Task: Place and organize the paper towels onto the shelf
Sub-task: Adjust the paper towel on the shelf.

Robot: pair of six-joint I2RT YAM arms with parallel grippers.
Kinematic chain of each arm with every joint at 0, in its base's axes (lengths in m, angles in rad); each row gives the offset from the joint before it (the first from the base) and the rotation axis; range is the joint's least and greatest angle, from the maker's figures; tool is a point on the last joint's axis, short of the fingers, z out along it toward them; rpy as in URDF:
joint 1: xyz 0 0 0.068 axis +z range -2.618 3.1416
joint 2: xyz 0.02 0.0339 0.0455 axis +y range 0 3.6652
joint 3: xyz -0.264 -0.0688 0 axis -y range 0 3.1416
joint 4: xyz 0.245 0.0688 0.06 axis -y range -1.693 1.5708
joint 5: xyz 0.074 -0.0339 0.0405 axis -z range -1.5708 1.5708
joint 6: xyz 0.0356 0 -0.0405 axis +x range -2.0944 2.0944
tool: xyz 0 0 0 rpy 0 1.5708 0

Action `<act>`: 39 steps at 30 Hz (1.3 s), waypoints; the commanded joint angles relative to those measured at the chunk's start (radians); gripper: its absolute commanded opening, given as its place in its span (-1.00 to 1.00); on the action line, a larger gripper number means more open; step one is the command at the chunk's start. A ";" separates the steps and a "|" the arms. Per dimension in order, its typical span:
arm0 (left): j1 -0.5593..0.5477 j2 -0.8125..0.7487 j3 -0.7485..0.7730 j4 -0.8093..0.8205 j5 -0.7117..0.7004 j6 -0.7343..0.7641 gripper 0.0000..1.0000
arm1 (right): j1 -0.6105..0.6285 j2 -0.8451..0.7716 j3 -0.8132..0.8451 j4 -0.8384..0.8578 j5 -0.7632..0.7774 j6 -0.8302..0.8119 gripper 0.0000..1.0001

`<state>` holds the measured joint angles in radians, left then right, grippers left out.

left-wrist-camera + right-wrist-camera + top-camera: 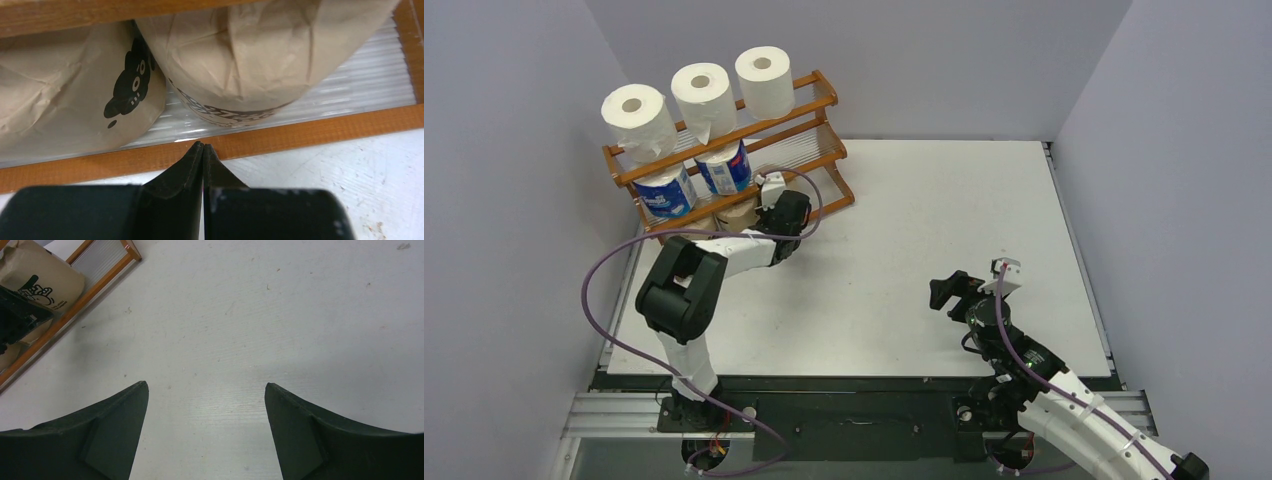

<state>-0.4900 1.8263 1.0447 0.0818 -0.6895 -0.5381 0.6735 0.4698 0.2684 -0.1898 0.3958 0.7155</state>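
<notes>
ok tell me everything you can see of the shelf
The shelf is an orange-brown wooden rack with thin rails and three stepped tiers of clear ribbed plastic. It stands upright and angled at the far left of the table. Three white rolls sit on top, two blue rolls in the middle, brown rolls at the bottom. The shut left gripper points at its bottom front rail.

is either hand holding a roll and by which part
Nothing held: left hand shut and empty at the shelf; right hand open and empty.
</notes>
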 commanded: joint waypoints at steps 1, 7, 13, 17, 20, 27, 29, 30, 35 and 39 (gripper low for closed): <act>0.025 0.021 0.052 0.041 0.020 0.014 -1.00 | -0.005 0.016 0.001 0.019 0.026 -0.007 0.63; 0.028 0.048 0.086 0.072 0.044 0.044 -1.00 | -0.004 0.023 0.001 0.024 0.028 -0.007 0.63; 0.022 0.065 0.108 0.082 0.063 0.055 -1.00 | -0.004 0.027 0.003 0.021 0.031 -0.007 0.63; 0.015 0.060 0.107 0.088 0.070 0.059 -1.00 | -0.003 0.029 0.004 0.020 0.032 -0.007 0.63; 0.012 0.033 0.096 0.080 0.073 0.062 -1.00 | -0.004 0.031 0.006 0.017 0.031 -0.007 0.63; -0.045 -0.192 -0.058 0.055 0.094 0.047 -1.00 | -0.003 0.029 0.006 0.022 0.030 -0.007 0.65; -0.077 -0.284 -0.105 0.025 0.091 0.042 -0.91 | -0.003 0.036 0.006 0.035 0.008 -0.010 0.70; -0.101 -0.342 -0.121 0.003 0.084 0.041 -0.78 | -0.004 0.041 0.007 0.045 0.002 -0.010 0.71; -0.219 -0.543 -0.210 -0.071 0.012 0.070 -0.31 | -0.002 0.049 0.025 0.048 -0.018 -0.013 0.72; -0.299 -0.650 -0.269 -0.123 -0.001 0.081 0.10 | -0.002 0.039 0.036 0.038 -0.033 -0.008 0.73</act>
<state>-0.7425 1.2572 0.8276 0.0429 -0.6525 -0.4736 0.6735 0.5114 0.2684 -0.1799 0.3828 0.7151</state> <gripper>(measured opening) 0.479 0.860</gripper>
